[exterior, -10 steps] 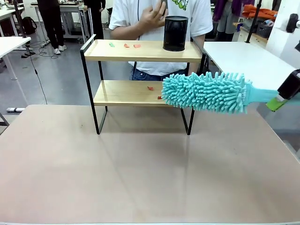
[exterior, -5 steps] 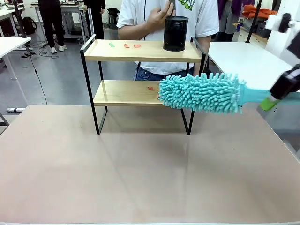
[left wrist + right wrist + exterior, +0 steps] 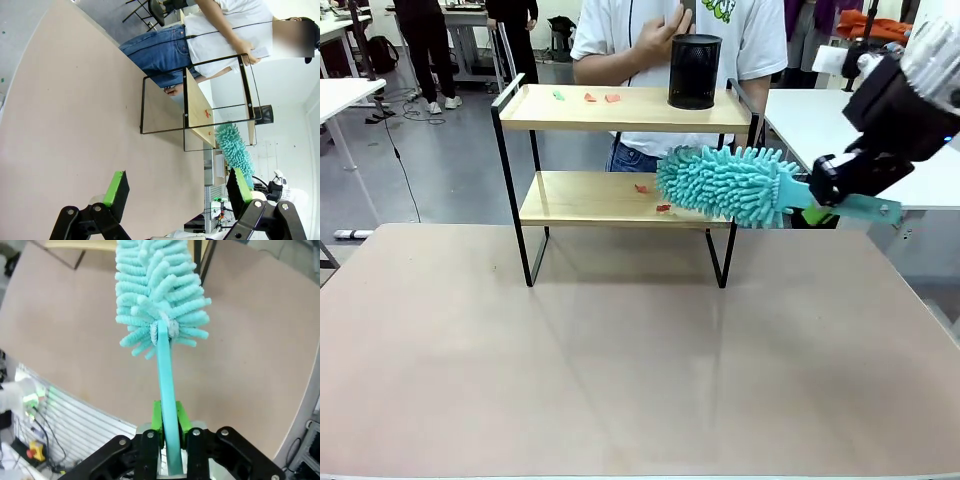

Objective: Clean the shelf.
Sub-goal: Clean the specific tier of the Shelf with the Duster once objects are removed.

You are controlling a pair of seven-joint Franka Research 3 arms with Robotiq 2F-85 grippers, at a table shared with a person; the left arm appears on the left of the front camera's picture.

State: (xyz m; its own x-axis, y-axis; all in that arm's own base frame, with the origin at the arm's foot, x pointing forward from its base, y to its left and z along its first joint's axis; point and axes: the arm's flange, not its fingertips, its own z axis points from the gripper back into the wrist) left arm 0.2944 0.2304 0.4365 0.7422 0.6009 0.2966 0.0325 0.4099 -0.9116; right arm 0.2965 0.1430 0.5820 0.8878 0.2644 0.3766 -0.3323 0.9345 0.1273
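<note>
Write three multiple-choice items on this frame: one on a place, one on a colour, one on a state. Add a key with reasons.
1. Where does the black mesh cup stand?
A) on the top board of the shelf
B) on the lower board
C) on the table

2. What colour is the head of the duster?
A) red
B) white
C) teal

3. What state is the right gripper in?
A) open and empty
B) shut on the duster's handle
C) shut on nothing

Key:
1 A: the front view shows it at the top board's right end.
2 C: the fluffy head is teal in the front and right wrist views.
3 B: the right wrist view shows its jaws clamped on the teal handle.
</note>
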